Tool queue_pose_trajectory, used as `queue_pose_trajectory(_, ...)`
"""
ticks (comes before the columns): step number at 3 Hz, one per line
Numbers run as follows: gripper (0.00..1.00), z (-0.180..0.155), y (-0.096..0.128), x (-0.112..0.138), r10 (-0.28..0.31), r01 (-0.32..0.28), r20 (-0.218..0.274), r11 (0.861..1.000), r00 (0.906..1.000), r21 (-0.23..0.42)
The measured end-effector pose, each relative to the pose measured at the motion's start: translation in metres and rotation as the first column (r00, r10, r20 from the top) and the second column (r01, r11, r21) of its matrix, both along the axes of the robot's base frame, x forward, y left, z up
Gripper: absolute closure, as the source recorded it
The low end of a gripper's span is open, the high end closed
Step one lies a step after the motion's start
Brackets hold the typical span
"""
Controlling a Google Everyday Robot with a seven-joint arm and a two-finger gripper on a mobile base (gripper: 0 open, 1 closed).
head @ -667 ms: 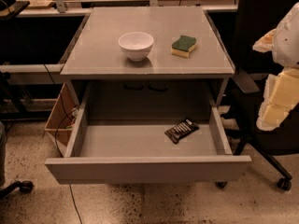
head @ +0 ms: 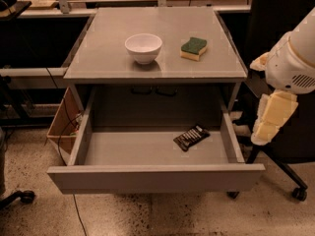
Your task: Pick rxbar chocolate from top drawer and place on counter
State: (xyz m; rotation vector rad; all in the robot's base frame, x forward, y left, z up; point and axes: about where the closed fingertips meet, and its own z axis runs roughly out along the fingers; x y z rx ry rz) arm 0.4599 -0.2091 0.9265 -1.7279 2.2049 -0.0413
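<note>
Pincer [head: 266, 126] hangs right of the open top drawer [head: 147, 178], open and empty; rxbar chocolate [head: 191, 137] lies inside.

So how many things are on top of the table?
2: a white bowl near the middle and a sponge to its right. The gripper hangs off to the right, beside the open drawer.
</note>
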Motion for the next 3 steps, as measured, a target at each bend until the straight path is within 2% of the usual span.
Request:
queue_pose_trajectory(1, 0.0, -0.043, 0.003, 0.03, 0.019, -0.019, 0.001, 0.999, 0.9998, 0.026)
queue_pose_trajectory(3, 0.0, -0.136, 0.022, 0.1, 0.04, -0.041, 0.008, 0.991, 0.9992, 0.125)
